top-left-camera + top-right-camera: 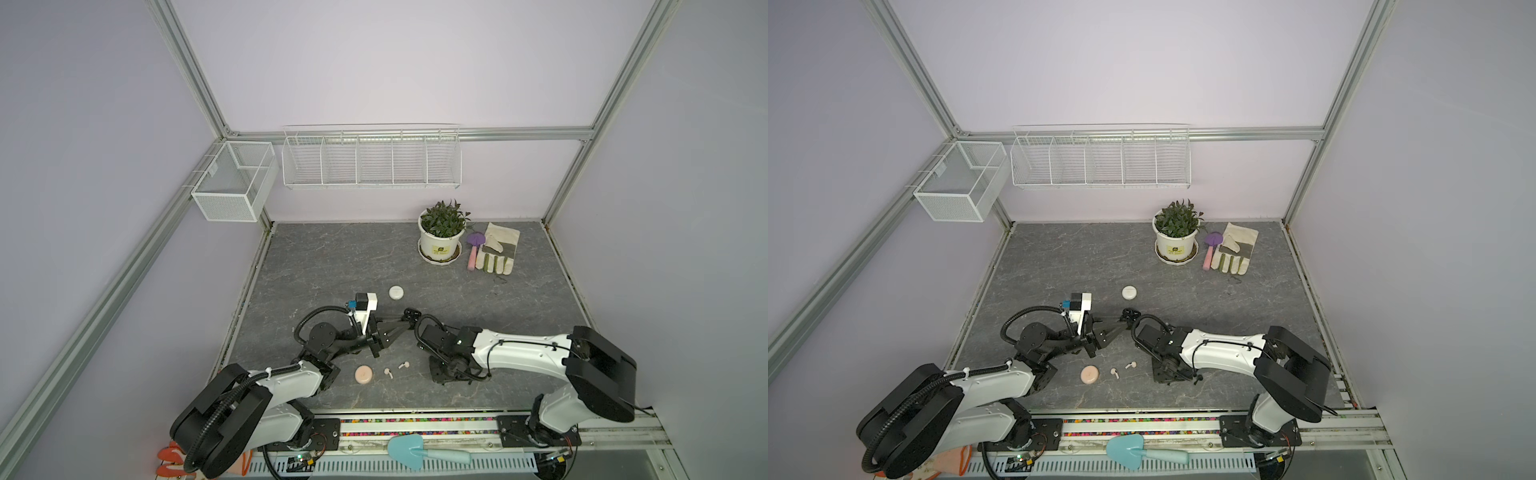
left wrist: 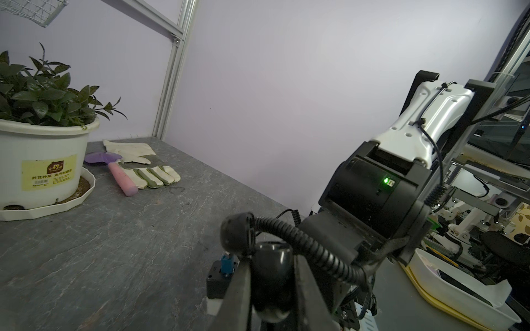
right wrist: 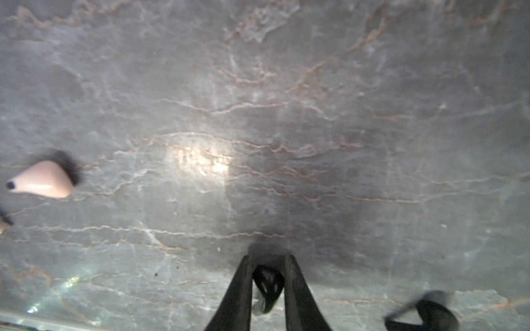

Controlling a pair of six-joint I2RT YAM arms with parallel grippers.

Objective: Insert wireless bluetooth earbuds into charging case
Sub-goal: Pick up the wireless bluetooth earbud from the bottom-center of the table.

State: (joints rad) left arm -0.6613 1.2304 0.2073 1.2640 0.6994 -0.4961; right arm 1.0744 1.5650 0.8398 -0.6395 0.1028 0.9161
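- Though under way, far from finished: nothing yet seated in any case.
- Clamped between the slightly open jaws of the left gripper (image 1: pixel 409 316), mid-table: black charging case (image 2: pixel 269 282).
- Pinched between the slightly open jaws of the right gripper (image 3: pixel 268 258), low over the table, near and right of that case: black earbud (image 3: pixel 268 286), not yet inserted.
- Loose on the near side, between the arms: left pink earbud (image 1: pixel 388 372) and right pink earbud (image 1: pixel 403 365), just right of the round pink case (image 1: pixel 363 374); both left to do.
- Farther back: round white case (image 1: pixel 396 292); no white earbuds visible, perhaps already inside.
- Only in the right wrist view: the gripped black earbud, plus a blurred black shape (image 3: pixel 424 315), possibly its twin.
- Only in the top views: pink and white cases together.
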